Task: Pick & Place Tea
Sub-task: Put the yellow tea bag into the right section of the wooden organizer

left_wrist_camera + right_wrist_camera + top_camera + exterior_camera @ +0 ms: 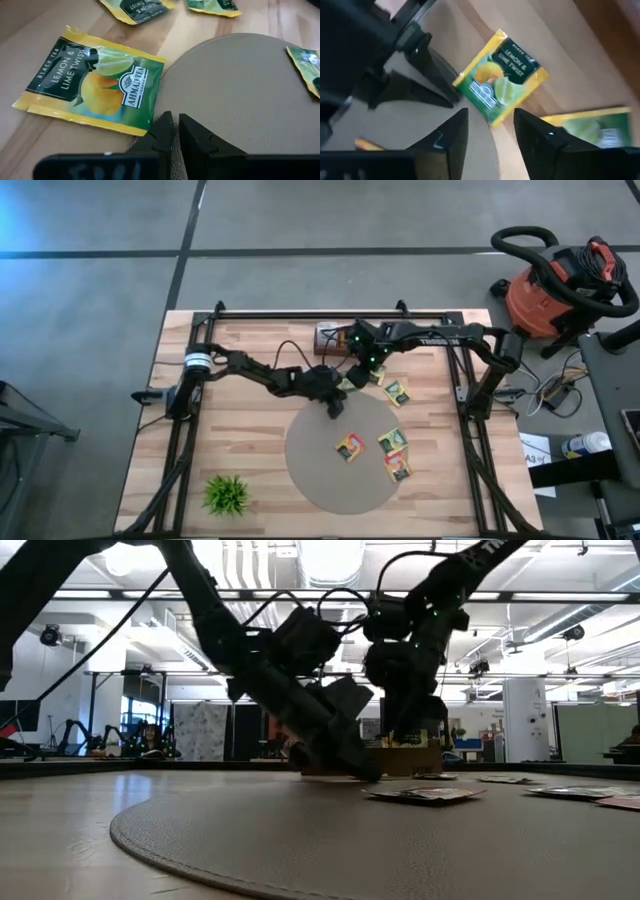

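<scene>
A yellow-green lemon-lime tea sachet (95,82) (500,80) lies flat on the wood by the far-left rim of the round grey mat (320,470) (240,85). My left gripper (335,405) (173,125) is shut, with its tips at the mat's rim beside one corner of that sachet. My right gripper (368,370) (490,125) hovers open just above the same sachet, touching nothing. Three more sachets (349,447) (391,442) (398,468) lie flat on the mat. Two others (397,392) (376,376) lie on the wood beyond it. My left gripper comes down slanting from the table's left, and its shut fingertips (165,122) stand at the mat's far-left rim (165,95). They are right beside the sachet's corner (149,125). Whether they touch the sachet I cannot tell.
A cardboard box (330,335) stands at the table's far edge behind both grippers. A small green plant (228,493) sits at the near left corner. Both grippers are close together at the mat's far rim. A shop vacuum (545,290) stands off the table to the right.
</scene>
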You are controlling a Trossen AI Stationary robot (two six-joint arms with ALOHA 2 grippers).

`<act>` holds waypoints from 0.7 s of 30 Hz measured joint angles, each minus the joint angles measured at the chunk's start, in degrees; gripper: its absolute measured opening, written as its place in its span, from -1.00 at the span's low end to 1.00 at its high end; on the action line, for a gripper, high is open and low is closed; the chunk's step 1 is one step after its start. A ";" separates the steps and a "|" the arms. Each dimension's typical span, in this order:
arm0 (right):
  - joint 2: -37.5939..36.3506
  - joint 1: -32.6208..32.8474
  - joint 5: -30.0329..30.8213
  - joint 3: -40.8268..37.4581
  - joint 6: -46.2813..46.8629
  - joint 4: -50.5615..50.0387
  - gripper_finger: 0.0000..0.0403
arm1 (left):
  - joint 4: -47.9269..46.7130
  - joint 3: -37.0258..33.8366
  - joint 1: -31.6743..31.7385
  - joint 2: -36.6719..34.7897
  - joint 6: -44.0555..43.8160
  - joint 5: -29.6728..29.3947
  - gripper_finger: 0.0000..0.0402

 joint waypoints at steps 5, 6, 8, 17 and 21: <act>0.00 -0.08 0.42 -4.93 7.21 9.14 -0.16 | -1.54 0.42 0.00 0.52 0.33 0.41 -0.83; 0.00 -0.08 0.57 -5.64 8.27 10.15 -0.16 | -2.04 0.44 0.00 0.46 0.33 0.44 -0.83; 0.00 -0.06 1.95 -6.70 9.67 11.56 -0.15 | -3.98 0.24 -0.01 -0.60 0.18 0.41 -0.83; 0.00 -0.04 3.50 -7.10 9.73 11.32 -0.15 | -4.41 -0.87 0.38 -9.19 4.77 -2.62 -0.83; 0.00 -0.10 3.64 -6.86 9.97 11.02 -0.15 | -3.83 -1.27 1.51 -5.61 4.35 -2.49 -0.83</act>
